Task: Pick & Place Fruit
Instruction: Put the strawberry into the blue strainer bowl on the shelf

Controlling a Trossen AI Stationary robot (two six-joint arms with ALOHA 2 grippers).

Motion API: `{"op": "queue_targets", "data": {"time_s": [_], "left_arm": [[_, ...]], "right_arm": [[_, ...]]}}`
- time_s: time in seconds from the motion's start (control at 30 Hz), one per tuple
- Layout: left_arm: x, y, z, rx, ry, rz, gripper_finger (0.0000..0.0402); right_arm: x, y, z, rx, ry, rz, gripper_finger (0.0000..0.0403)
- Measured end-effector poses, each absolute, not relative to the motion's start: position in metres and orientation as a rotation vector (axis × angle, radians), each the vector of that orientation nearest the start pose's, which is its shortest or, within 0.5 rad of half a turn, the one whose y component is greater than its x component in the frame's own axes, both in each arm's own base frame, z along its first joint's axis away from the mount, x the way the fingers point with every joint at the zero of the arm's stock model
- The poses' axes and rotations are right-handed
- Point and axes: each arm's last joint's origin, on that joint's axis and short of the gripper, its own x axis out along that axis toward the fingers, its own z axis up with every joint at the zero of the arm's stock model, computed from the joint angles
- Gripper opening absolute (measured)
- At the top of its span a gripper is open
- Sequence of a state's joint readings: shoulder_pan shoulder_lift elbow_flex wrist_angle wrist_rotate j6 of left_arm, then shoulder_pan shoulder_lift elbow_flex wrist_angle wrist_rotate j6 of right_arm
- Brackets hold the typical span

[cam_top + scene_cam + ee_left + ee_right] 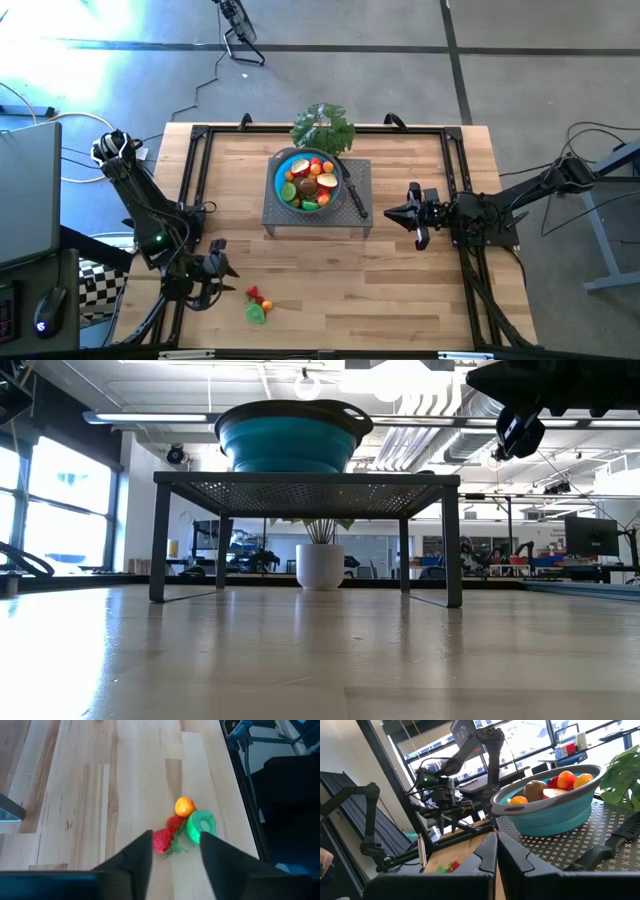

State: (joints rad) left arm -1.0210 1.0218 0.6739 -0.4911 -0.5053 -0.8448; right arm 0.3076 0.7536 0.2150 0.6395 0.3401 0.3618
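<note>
Several small toy fruits lie on the wooden table near its front left: two red strawberries (161, 840), an orange piece (184, 806) and a green slice (201, 825), seen in the high view as one cluster (258, 304). My left gripper (226, 270) hovers open just left of them, its fingers (141, 851) on the near side of the strawberries and touching nothing. A blue bowl (310, 181) holding more fruit stands on a grey perforated stand (358, 178). My right gripper (392, 213) waits shut, level, to the right of the stand.
A leafy green plant in a white pot stands behind the stand. A black-handled knife (356, 196) rests on the stand right of the bowl. Black frame rails (190, 180) run along the table's sides. Bare wood stretches between the stand and the front edge.
</note>
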Motion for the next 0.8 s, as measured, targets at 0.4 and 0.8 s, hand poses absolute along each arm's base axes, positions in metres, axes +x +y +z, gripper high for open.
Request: {"op": "queue_targets", "data": {"time_s": [0.4,0.8], "left_arm": [[0.115,-0.161,0.234,-0.192,0.739,-0.233,0.0291],[0.124,-0.173,0.213,-0.096,0.756,-0.148,0.0274]], "right_arm": [[0.158,0.040,0.219,0.393,-0.100,-0.015,0.0004],[0.159,0.040,0.218,0.389,-0.089,-0.018,0.0004]]}}
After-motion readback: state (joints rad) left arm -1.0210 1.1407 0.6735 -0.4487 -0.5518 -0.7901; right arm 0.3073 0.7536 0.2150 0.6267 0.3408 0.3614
